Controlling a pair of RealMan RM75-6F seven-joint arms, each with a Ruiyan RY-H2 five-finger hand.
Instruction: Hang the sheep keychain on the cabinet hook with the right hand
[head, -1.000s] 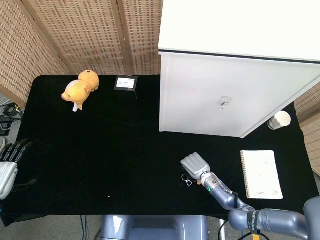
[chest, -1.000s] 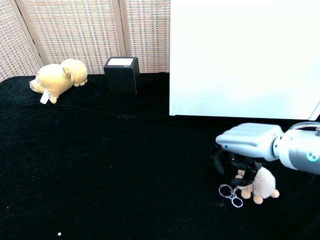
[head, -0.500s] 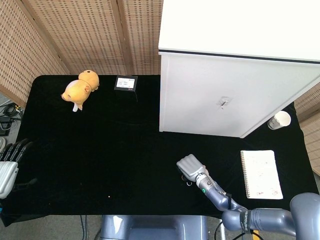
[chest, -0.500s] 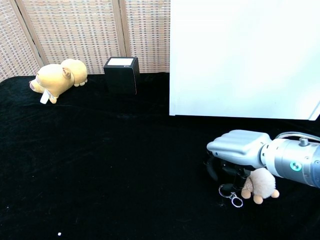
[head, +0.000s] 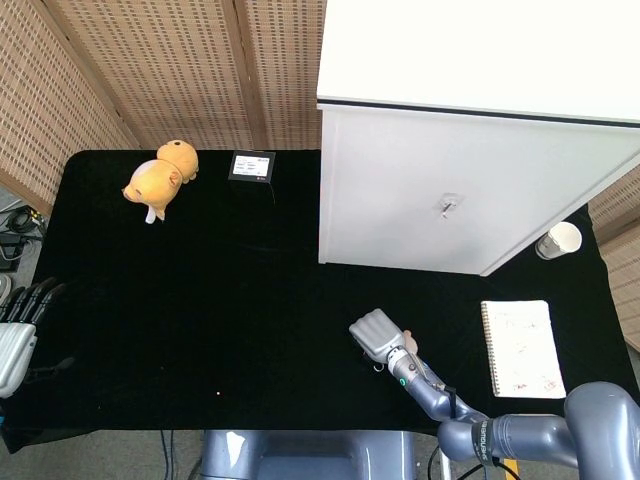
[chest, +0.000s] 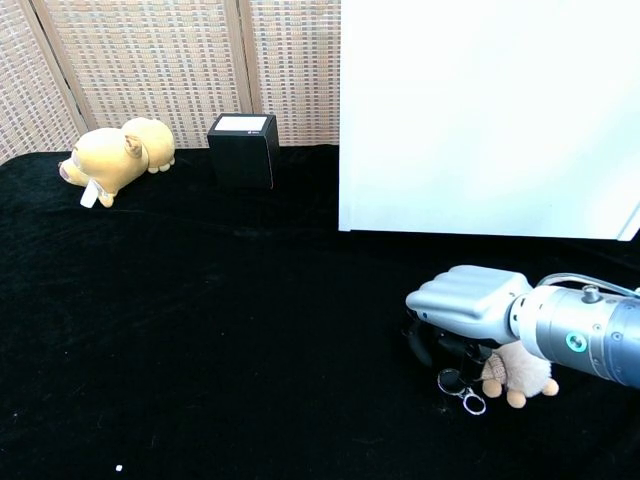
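Observation:
The sheep keychain (chest: 521, 373), a small beige plush with metal rings (chest: 461, 389), lies on the black table at the front right. My right hand (chest: 466, 301) hovers palm down just left of and above it, its dark fingers (chest: 438, 346) hanging down beside the rings with nothing gripped. In the head view the right hand (head: 375, 335) covers most of the sheep keychain (head: 409, 346). The small hook (head: 447, 206) sits on the front of the white cabinet (head: 400, 180), well behind the hand. My left hand (head: 16, 335) rests empty at the table's left edge, fingers extended.
A yellow plush toy (head: 158, 178) and a black box (head: 251, 165) stand at the back left. A spiral notebook (head: 522, 347) lies right of the hand, and a paper cup (head: 559, 241) stands by the cabinet's right corner. Woven screens line the back.
My right hand has slid left and slightly nearer, from above the sheep to over the rings. The sheep and rings have stayed in place. The left hand has not moved.

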